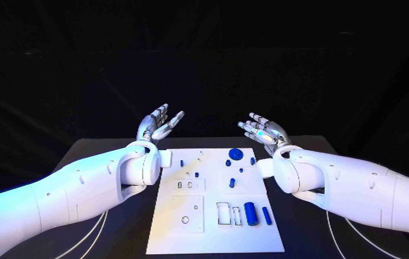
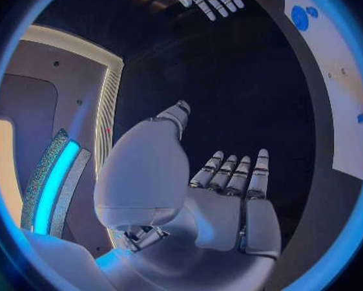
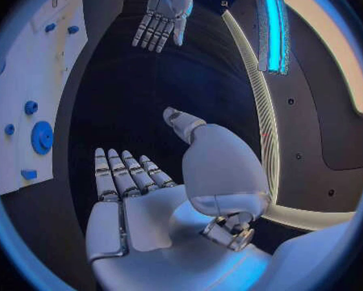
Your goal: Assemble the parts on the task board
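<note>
The white task board (image 1: 213, 235) lies in the middle of the black table. Blue parts sit on it: a round disc (image 1: 236, 152) at the far end, small pegs (image 1: 231, 183) near the middle, and a cylinder (image 1: 250, 213) beside a thin bar (image 1: 266, 216) at the near right. My left hand (image 1: 159, 123) is raised above the table beyond the board's far left corner, fingers spread, holding nothing. My right hand (image 1: 264, 131) is raised beyond the far right corner, palm facing inward, fingers apart, empty. The left wrist view shows my left hand (image 2: 222, 194) open, and the right wrist view shows my right hand (image 3: 141, 187) open.
White rectangular inserts (image 1: 188, 214) with slots occupy the board's near left. Two outlined pockets (image 1: 229, 213) sit next to the blue cylinder. Cables (image 1: 94, 238) trail on the table at both near sides. The table's far edge (image 1: 204, 139) runs just beyond the board.
</note>
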